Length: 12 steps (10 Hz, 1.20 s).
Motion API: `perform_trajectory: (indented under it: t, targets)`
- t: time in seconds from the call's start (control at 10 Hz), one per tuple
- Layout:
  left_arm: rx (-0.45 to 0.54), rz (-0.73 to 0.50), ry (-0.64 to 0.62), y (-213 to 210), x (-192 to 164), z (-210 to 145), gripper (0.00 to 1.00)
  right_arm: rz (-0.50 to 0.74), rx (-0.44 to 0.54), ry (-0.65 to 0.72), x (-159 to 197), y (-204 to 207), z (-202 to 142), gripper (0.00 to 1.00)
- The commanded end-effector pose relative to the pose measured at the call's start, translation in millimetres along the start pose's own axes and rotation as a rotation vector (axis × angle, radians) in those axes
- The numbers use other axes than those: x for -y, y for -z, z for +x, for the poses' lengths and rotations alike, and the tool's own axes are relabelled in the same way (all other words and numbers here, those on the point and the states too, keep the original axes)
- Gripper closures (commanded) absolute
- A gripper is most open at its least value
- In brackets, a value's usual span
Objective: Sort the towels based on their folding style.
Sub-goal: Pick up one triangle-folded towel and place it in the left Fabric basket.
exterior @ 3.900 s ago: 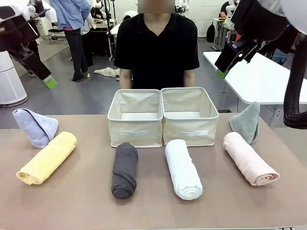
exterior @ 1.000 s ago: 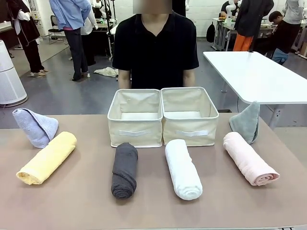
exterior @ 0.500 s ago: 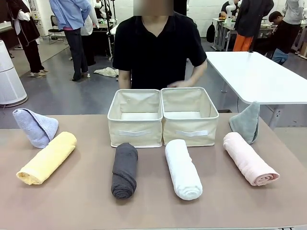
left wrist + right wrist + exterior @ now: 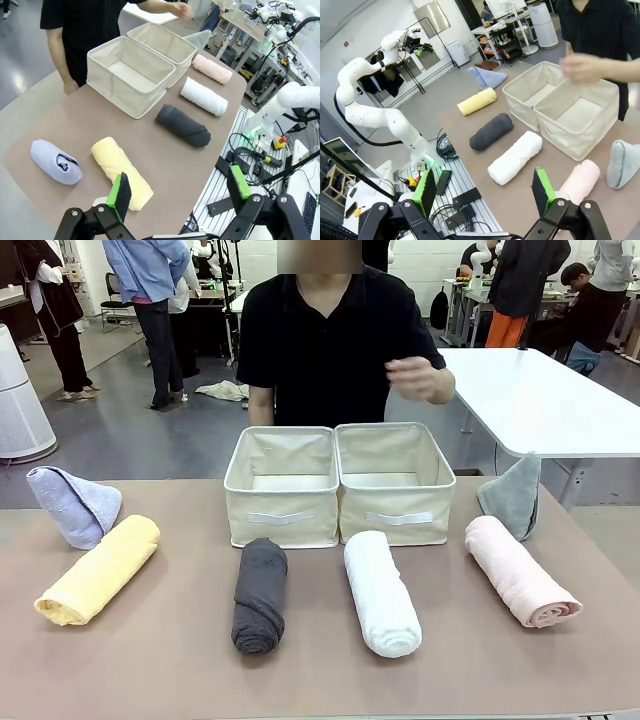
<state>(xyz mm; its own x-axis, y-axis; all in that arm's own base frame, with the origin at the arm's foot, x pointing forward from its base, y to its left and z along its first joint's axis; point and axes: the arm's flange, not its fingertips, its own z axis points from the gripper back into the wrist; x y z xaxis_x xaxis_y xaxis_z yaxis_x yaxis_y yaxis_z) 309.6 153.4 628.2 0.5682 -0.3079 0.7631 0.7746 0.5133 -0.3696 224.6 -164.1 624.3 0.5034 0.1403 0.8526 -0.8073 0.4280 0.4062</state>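
Observation:
Six towels lie on the brown table. Rolled ones: yellow (image 4: 98,569), dark grey (image 4: 260,593), white (image 4: 381,592) and pink (image 4: 520,569). A lavender-blue folded towel (image 4: 73,504) sits at far left, a grey-green folded one (image 4: 512,496) at far right. The left wrist view looks down from high over the yellow roll (image 4: 121,170) and lavender towel (image 4: 55,161); my left gripper (image 4: 180,192) is open and empty. My right gripper (image 4: 482,190) is open and empty too, high above the white roll (image 4: 515,157) and pink roll (image 4: 580,180). The person's hand (image 4: 420,377) is raised above the right bin.
Two cream fabric bins (image 4: 282,486) (image 4: 394,481) stand side by side at the table's far middle, both empty. The person stands behind them. A white table (image 4: 540,400) is at back right. Cables and equipment lie off the table's near edge (image 4: 245,155).
The person's hand rose from the right bin's far rim to chest height. Earlier both arms left the front view. The towels and bins have stayed put.

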Motion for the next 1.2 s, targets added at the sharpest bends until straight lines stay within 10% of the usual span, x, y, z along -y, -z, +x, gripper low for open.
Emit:
perform_trajectory:
  t: [0.0, 0.8, 1.1]
  targets:
    - [-0.002, -0.006, 0.01, 0.8, 0.3, 2.3, 0.0, 0.019, 0.0, -0.013, 0.9, -0.3, 3.8, 0.0]
    - [0.0, 0.0, 0.0, 0.0, 0.0, 0.0, 0.0, 0.019, 0.0, -0.013, 0.9, -0.3, 3.8, 0.0]
    - [-0.227, 0.514, -0.269, 65.3, -35.0, 47.8, 0.0, 0.019, 0.0, -0.013, 0.9, -0.3, 3.8, 0.0]
